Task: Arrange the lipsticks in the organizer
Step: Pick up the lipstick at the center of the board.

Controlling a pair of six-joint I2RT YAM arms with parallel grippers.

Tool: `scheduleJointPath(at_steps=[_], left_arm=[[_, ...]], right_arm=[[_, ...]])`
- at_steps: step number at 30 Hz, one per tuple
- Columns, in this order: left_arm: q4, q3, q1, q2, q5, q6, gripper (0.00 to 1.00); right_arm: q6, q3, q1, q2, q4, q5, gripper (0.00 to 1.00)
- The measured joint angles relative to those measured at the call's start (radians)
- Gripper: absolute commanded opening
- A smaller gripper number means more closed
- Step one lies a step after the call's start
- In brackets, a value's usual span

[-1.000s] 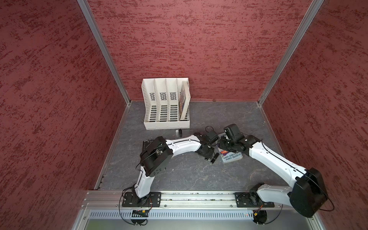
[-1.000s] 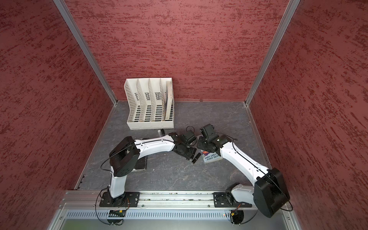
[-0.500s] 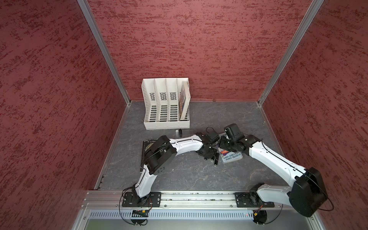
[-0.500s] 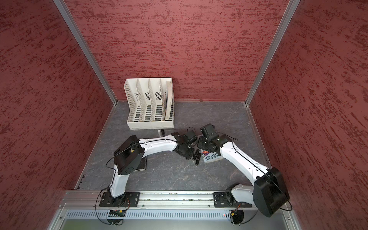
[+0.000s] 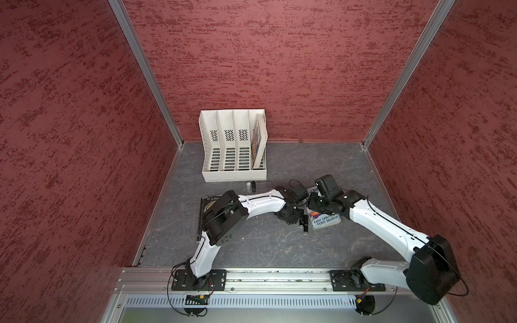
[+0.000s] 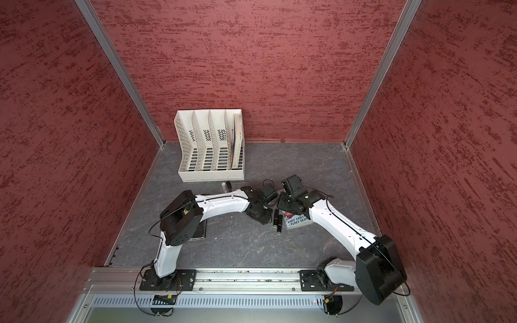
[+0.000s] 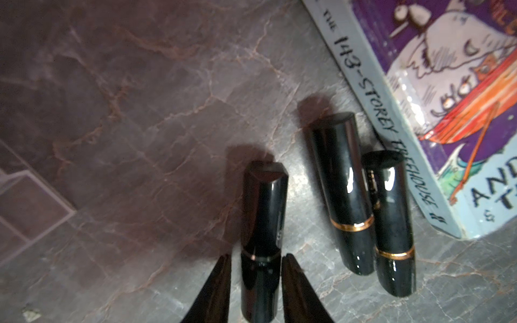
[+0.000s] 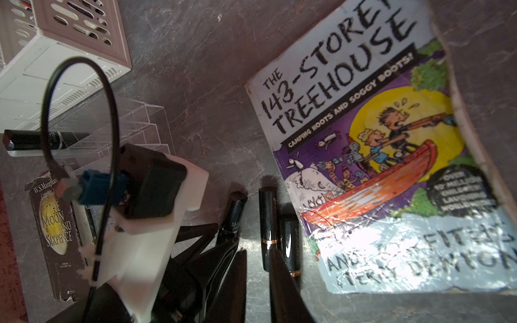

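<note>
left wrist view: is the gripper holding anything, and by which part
Nothing yet; a black lipstick lies between the left gripper's open fingers at its base end, below the band.

The paperback (image 8: 363,156) cover reads "THE 143-STOREY TREEHOUSE", "CAMPING HOOTS AND SOGGY BOOTS!" and "ANDY GRIFFITHS & TERRY DENTON"; its dark badge begins "OVER 10 MILLION". Its spine (image 7: 391,131) repeats the title. The dark book (image 8: 56,229) reads "W.S. Maugham" and "THE MOON AND SIXPENCE". A black lipstick (image 8: 233,215) shows "SH".

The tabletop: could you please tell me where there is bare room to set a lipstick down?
Bare: the broad stretch of table between the treehouse book and the front rail, and the far right corner beyond that book. Crowded: the three black lipsticks, from the left gripper across to that book.
</note>
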Motion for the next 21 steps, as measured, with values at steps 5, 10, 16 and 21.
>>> scheduleJointPath(at_steps=[5, 10, 16, 21], left_arm=[[-0.024, 0.004, -0.006, 0.003, 0.000, 0.011, 0.32], [-0.051, 0.022, -0.007, 0.021, -0.005, 0.033, 0.30], [-0.056, 0.020, -0.005, 0.019, -0.018, 0.051, 0.24], [0.035, -0.103, 0.046, -0.067, 0.051, 0.071, 0.21]], right_arm=[[0.000, 0.000, 0.000, 0.000, -0.001, -0.001, 0.21], [0.000, 0.000, -0.004, -0.002, -0.008, -0.001, 0.22], [-0.004, 0.000, -0.014, -0.021, -0.018, -0.006, 0.26], [-0.039, 0.000, -0.043, -0.049, -0.014, -0.103, 0.29]])
